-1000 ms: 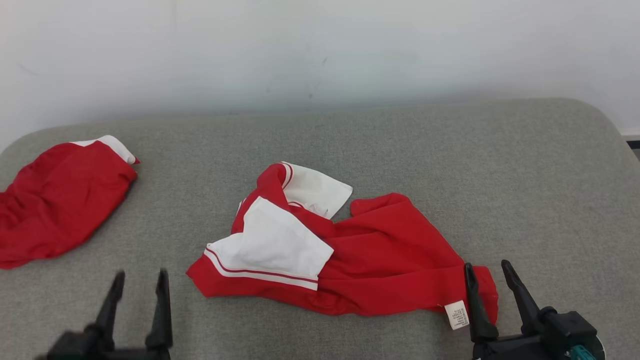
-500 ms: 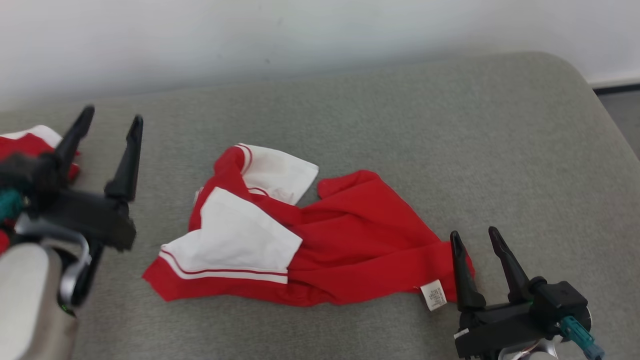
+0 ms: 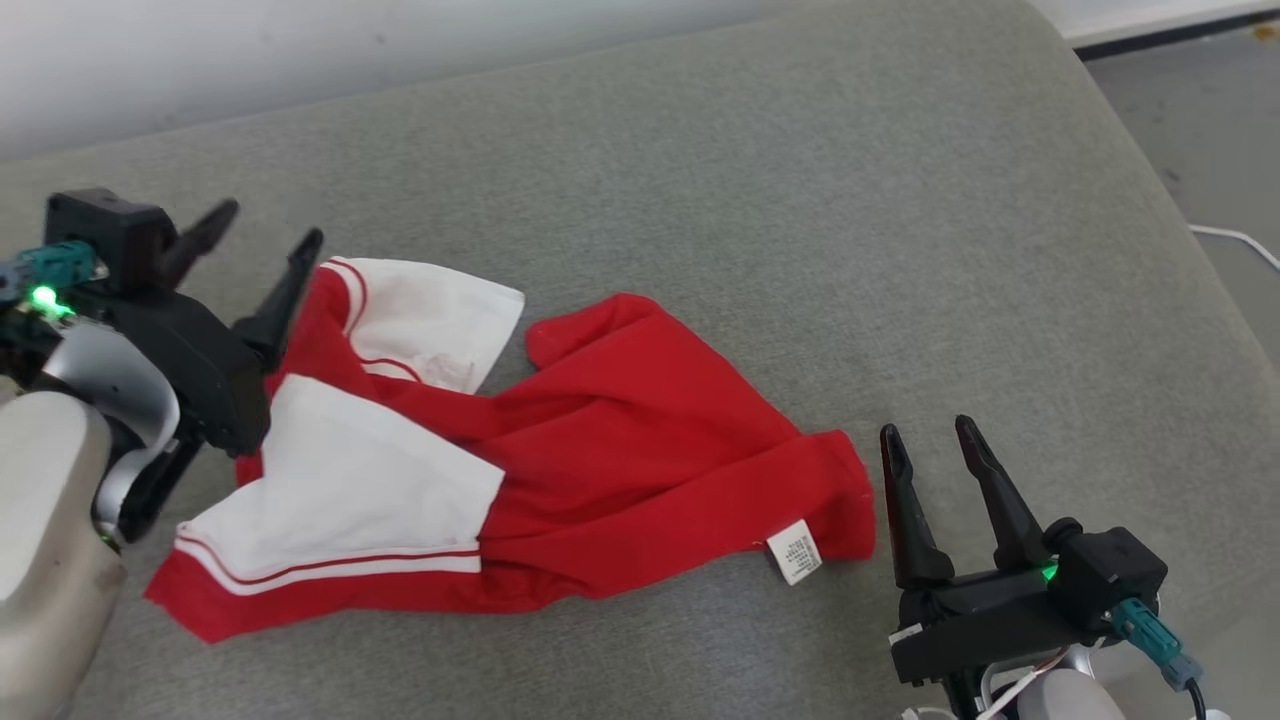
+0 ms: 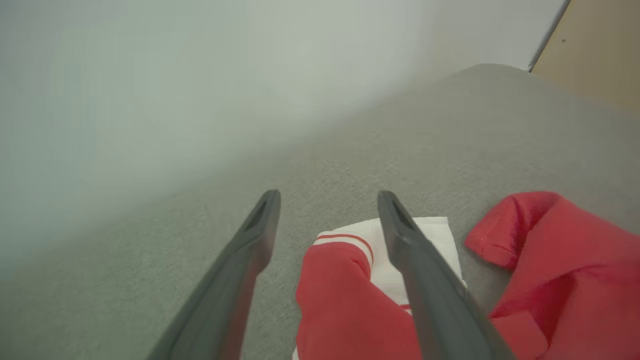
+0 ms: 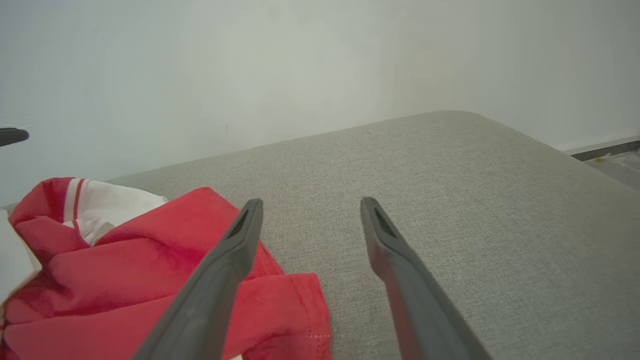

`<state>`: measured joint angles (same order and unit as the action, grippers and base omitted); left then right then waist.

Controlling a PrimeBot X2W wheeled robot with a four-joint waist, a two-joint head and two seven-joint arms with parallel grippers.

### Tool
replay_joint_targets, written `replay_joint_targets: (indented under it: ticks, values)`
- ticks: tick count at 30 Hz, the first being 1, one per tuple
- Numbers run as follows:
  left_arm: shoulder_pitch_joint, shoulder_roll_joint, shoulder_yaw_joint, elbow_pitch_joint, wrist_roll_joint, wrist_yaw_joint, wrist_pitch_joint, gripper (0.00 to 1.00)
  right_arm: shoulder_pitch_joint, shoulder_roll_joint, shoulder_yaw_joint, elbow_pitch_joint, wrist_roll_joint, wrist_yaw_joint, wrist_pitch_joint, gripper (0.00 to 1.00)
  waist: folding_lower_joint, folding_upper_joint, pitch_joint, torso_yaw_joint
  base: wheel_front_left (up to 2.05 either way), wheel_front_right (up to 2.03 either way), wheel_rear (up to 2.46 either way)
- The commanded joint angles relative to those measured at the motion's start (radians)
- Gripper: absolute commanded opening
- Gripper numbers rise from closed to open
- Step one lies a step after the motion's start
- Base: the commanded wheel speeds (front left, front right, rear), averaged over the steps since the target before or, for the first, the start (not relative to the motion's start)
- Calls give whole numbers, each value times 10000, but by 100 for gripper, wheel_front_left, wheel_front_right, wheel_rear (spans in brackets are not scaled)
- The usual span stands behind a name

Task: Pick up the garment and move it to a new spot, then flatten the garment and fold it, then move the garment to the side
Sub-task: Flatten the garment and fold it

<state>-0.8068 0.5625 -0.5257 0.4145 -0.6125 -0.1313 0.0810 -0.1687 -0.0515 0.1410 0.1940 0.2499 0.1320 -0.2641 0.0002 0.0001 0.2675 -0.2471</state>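
A crumpled red garment (image 3: 640, 440) with white panels and a small white label lies on the grey cushioned surface (image 3: 760, 180). My left gripper (image 3: 268, 225) is open at the garment's upper left edge, above a striped white-and-red fold (image 4: 350, 250). The left wrist view has that fold (image 4: 350, 250) under the two spread fingers. My right gripper (image 3: 925, 435) is open just right of the garment's right hem, apart from it. In the right wrist view the hem (image 5: 290, 310) shows between the two fingers, beneath them and not gripped.
The grey surface (image 5: 450, 200) stretches bare to the right and behind the garment, up to a white wall (image 5: 250, 60). Its rounded right edge drops to a grey floor (image 3: 1200, 130) with a white cable (image 3: 1240, 240).
The head camera has swung right and down, so the whole picture shifted left. My left arm moved forward from the lower left and reached to the garment's upper left edge. The second red garment left the view.
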Motion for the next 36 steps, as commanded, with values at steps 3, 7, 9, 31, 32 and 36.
replay_joint_targets:
  ticks: [3, 7, 9, 31, 32, 36]
  values:
    - [-137, 175, -598, 485, -570, 22, 412, 100, -136, 16, 23, -54, 82, -26, -4, 100, -2, -1, 285, -429, 0, 0, 0]
    - [-89, 326, -1273, 1162, -999, 22, 1030, 100, -96, 16, -8, -95, 118, -26, -4, 100, -2, -1, 303, -539, 0, 0, 0]
    - [-39, 345, -1545, 1452, -1118, 20, 1265, 100, -51, 15, -40, -110, 125, -26, -4, 100, -2, -1, 305, -567, 0, 0, 0]
    - [-2141, -279, -1745, 3945, -411, 197, -2395, 100, -317, 13, -2, -261, -8, -26, -5, 100, -2, -1, 375, -250, 0, 0, 0]
    - [-2120, -319, -1760, 4021, -417, 201, -2574, 100, -291, 16, 2, -255, -29, -26, -5, 100, -2, -1, 308, -202, 0, 0, 0]
    - [-1841, -448, -1571, 4039, -593, 143, -3189, 100, -165, 13, -54, -238, -134, -26, -5, 100, -2, -1, -82, 84, 0, 0, 0]
